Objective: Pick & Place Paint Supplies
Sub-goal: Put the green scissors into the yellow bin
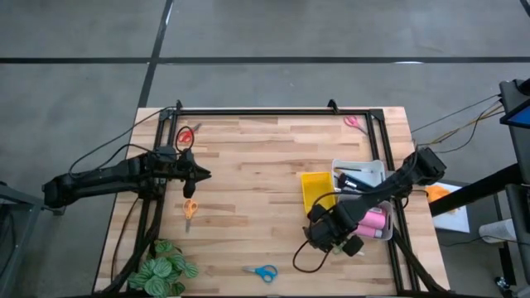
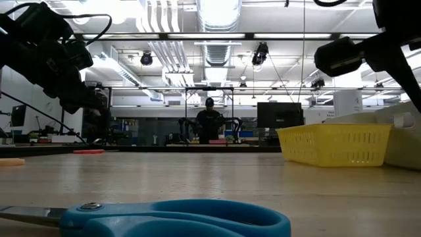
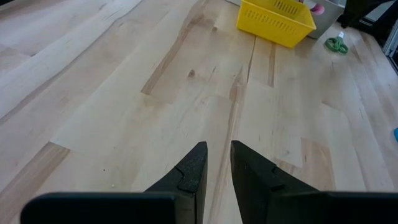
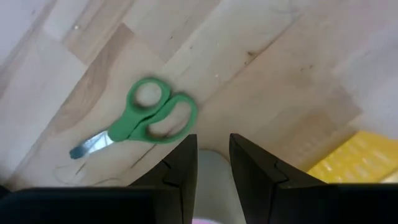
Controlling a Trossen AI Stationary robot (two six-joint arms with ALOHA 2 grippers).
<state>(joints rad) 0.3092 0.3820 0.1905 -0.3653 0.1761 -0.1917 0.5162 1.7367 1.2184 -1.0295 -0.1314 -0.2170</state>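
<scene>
- Blue scissors (image 2: 164,220): nearest item, lying flat at the near edge of the surface (image 1: 257,165), well apart from both arms. The leafy plant (image 1: 161,269) sits at the near left corner and I leave it alone.
- Right gripper (image 4: 213,140): hangs over the near right part of the surface, fingers narrowly parted and empty.
- Green scissors (image 4: 152,118): flat on the surface below the right gripper, just beside the yellow tray (image 1: 315,189).
- Step in hand, as I judge it: reaching for the green scissors. I should open the fingers wider, lower them to the green scissors, and only then close them.
- Pink bottles (image 1: 374,222): already lying in a tray at the right edge. The white tray (image 1: 358,163) beyond them holds dark brushes.
- Orange scissors (image 1: 190,209): flat on the surface, near the left gripper (image 3: 216,149), which hovers with fingers narrowly parted and empty. It would need a wider opening before any descent.
- Red scissors (image 1: 185,136) and pink scissors (image 1: 354,122): at the far corners.
- A person (image 2: 209,118) stands in the room beyond.
</scene>
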